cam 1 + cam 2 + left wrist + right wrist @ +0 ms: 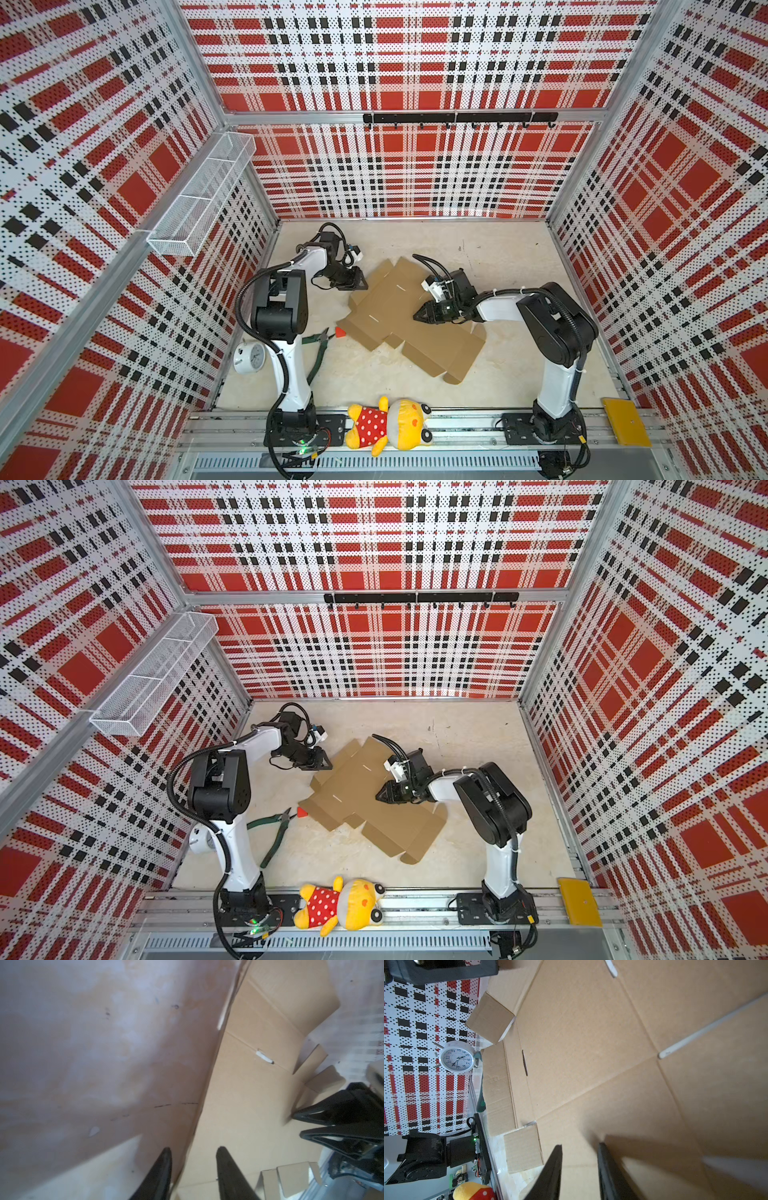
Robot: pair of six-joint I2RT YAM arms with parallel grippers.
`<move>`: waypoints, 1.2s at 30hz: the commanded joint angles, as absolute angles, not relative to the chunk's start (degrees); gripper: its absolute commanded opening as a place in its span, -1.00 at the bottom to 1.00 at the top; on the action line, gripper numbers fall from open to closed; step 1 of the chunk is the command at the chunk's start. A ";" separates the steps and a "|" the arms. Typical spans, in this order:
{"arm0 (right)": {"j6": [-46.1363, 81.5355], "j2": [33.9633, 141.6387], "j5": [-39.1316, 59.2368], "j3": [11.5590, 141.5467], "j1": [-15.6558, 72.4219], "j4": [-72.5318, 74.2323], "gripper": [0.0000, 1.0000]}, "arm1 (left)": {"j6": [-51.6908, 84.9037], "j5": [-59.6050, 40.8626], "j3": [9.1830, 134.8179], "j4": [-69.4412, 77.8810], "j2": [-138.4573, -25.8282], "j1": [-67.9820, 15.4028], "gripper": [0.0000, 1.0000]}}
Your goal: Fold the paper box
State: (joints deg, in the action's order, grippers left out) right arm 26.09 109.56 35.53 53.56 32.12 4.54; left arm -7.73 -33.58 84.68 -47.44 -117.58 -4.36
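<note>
The paper box (395, 307) is a flat sheet of brown cardboard, not yet folded. It lies spread on the table (519, 257) near the plush toy (388, 424), on the toy's far-wall side.

The left end effector (194, 1150) is at the sheet's edge farthest from the toy. Its jaws are apart, and the left wrist view shows the cardboard's edge running between them, not yet clamped. The right end effector (579, 1145) is low over the sheet's middle panel, jaws partly apart with nothing between them. I cannot tell whether its tips touch the board.

The sheet looks light and stiff across its panels, and it should bend readily only along the pressed creases. On this smooth table it will probably slide rather than fold if pushed from one side, so one end effector should pin a panel close to a crease while the other lifts. The best hold is a free flap edge, best where a small flap already stands slightly off the table, as the right wrist view shows. A hard pinch could crush the cardboard.
</note>
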 commanded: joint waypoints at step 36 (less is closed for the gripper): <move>51.87 95.82 24.67 59.35 31.87 7.62 -0.26 | -23.40 4.97 91.47 -45.83 -102.56 -25.20 -0.86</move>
State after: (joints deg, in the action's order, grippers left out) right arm 43.92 99.11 28.77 56.58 32.12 4.56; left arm -18.70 -2.13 89.32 -48.82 -106.13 -22.87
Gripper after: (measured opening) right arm 0.366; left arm 0.069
